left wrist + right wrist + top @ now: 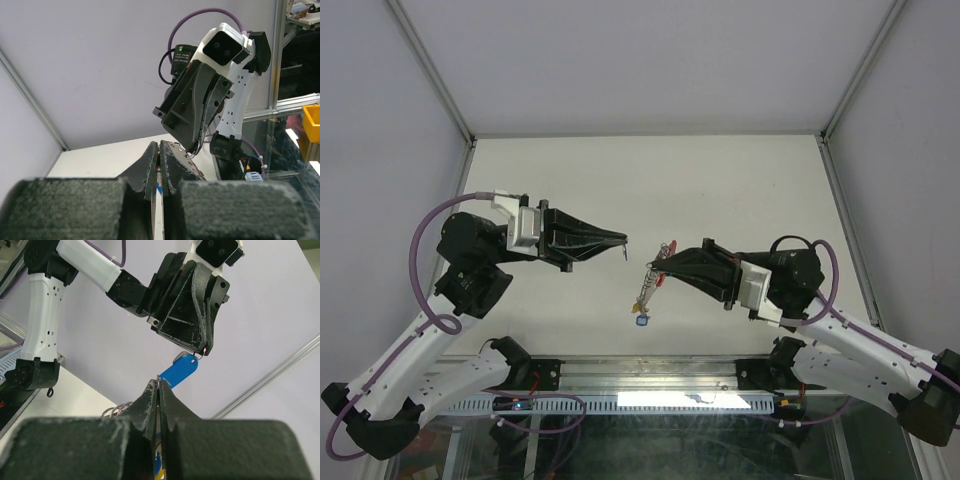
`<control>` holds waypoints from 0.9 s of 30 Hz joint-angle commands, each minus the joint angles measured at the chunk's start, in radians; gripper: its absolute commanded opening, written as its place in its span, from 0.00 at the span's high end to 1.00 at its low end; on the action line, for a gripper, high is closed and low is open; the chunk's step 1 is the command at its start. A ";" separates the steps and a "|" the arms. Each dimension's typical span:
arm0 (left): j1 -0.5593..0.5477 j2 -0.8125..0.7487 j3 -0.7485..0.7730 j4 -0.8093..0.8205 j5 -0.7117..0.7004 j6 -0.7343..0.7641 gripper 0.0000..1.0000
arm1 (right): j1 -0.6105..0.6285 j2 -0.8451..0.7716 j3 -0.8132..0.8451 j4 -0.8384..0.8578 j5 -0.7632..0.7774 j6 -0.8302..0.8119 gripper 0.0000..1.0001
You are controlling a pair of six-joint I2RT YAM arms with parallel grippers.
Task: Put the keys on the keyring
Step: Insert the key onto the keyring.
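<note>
— Left arm first; what do you note?

— The left gripper (621, 242) is raised over the middle of the table (740, 190), pointing to the right; its jaws are pressed together on a blue-capped key (179, 372); the key is held by its top end and hangs slantwise below the fingertips; the right wrist view shows this plainly.

— And the right arm?

— The right gripper (653, 264) faces the left one, tip towards tip, a little nearer the bases; the two are close but apart in the overhead view; its jaws are closed tight on the keyring (646, 293).

— Where does the keyring lie?

— It trails from the right fingertips down towards the near edge; a bit of red shows just below the tips, then grey links, then the blue-framed tag (642, 321) at the low end; whether the tag touches the table I cannot tell.

— The key relative to the ring?

— From the right wrist camera, the lower end of the key comes right down to the right fingertips; silvery loops show just to the left of those fingers; whether key and ring touch I cannot tell.
</note>
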 commanded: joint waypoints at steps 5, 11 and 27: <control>0.006 -0.004 -0.005 0.049 0.049 0.024 1.00 | 0.010 0.046 0.029 0.199 0.155 0.310 1.00; 0.006 -0.009 -0.026 0.088 0.042 -0.013 1.00 | 0.010 0.028 0.047 0.152 0.260 0.577 1.00; 0.006 0.011 -0.115 0.441 -0.071 -0.192 1.00 | 0.011 0.068 0.218 -0.041 0.275 0.856 1.00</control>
